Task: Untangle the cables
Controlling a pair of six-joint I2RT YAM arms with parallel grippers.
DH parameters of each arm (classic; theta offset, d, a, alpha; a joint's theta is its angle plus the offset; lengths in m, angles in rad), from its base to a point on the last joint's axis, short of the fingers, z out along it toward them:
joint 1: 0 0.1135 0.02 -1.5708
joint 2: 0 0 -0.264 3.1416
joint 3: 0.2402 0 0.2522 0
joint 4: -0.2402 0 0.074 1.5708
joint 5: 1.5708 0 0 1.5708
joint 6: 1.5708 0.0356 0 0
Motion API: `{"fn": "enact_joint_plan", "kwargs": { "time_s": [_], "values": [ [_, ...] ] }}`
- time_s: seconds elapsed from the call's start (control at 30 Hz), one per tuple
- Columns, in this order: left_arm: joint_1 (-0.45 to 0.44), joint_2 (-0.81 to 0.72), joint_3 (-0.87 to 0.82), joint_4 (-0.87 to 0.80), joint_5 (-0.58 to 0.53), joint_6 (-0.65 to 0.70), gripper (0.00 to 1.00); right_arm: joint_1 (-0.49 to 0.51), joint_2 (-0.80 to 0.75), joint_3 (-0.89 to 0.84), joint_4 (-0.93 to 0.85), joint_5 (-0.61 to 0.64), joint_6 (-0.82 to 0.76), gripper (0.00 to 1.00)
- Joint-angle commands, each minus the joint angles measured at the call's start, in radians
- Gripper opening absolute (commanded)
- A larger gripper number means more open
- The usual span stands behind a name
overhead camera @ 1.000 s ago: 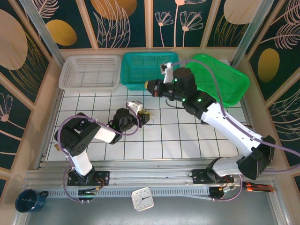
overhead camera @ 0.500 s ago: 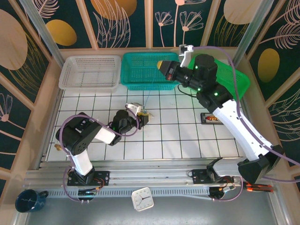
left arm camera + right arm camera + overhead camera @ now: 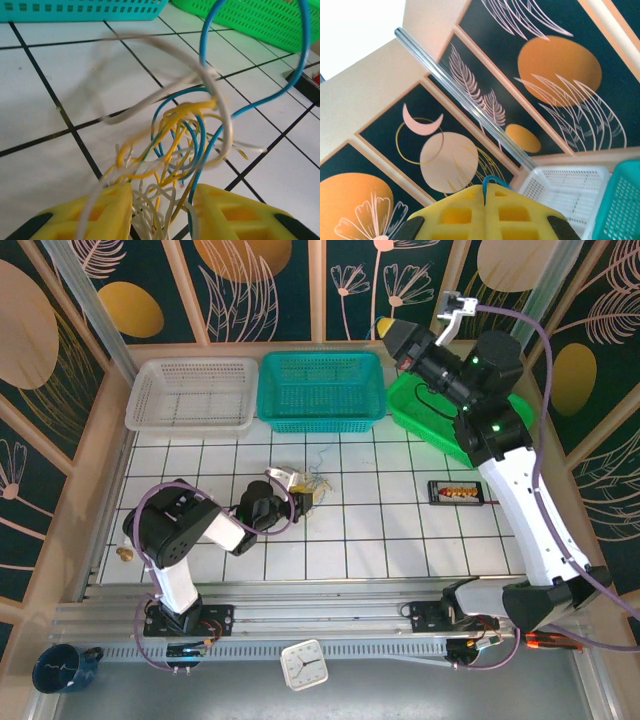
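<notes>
Since a second ago my right hand (image 3: 392, 332) has swung up and back from above the teal basket (image 3: 320, 392) and now hangs high at the rear. The left hand (image 3: 304, 489) has hardly shifted on the counter (image 3: 390, 535).

The teal basket sits below and to the left of the right hand, with the white basket (image 3: 190, 393) further left. A small dark flat thing (image 3: 457, 490) lies on the tiles well to the right of the left hand.

My right hand is squeezed closed, with a small loop of the blue cable (image 3: 490, 179) poking out at the seam of its yellow tips. The cables (image 3: 180, 145) lie just ahead of the left hand, a loose knot of blue, yellow and whitish strands. Several strands run down into the gap between its tips. Those tips stand apart, and I cannot tell whether they pinch anything. One blue strand climbs out of the knot, up and to the right.
</notes>
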State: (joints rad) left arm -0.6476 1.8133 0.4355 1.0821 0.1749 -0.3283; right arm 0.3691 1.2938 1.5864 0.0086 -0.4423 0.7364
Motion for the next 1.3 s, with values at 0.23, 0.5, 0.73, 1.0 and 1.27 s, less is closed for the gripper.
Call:
{"fn": "enact_joint_plan", "kwargs": {
  "time_s": [0.23, 0.5, 0.73, 1.0, 1.27],
  "values": [
    [-0.002, -0.022, -0.014, 0.037, -0.012, -0.027, 0.43, -0.014, -0.028, -0.023, 0.095, -0.04, 0.028, 0.0],
    [-0.003, -0.012, -0.004, 0.009, -0.016, -0.023, 0.41, -0.104, 0.024, 0.103, 0.062, -0.03, 0.001, 0.0],
    [-0.003, 0.026, -0.017, 0.038, -0.014, -0.04, 0.38, -0.213, 0.086, 0.32, 0.065, -0.009, -0.032, 0.0],
    [-0.003, 0.039, -0.026, 0.059, -0.018, -0.047, 0.37, -0.337, 0.085, 0.344, 0.134, -0.006, 0.011, 0.0],
    [-0.004, -0.049, -0.035, 0.034, -0.023, -0.075, 0.57, -0.355, 0.017, 0.178, 0.161, 0.02, -0.018, 0.0]
  ]
}}
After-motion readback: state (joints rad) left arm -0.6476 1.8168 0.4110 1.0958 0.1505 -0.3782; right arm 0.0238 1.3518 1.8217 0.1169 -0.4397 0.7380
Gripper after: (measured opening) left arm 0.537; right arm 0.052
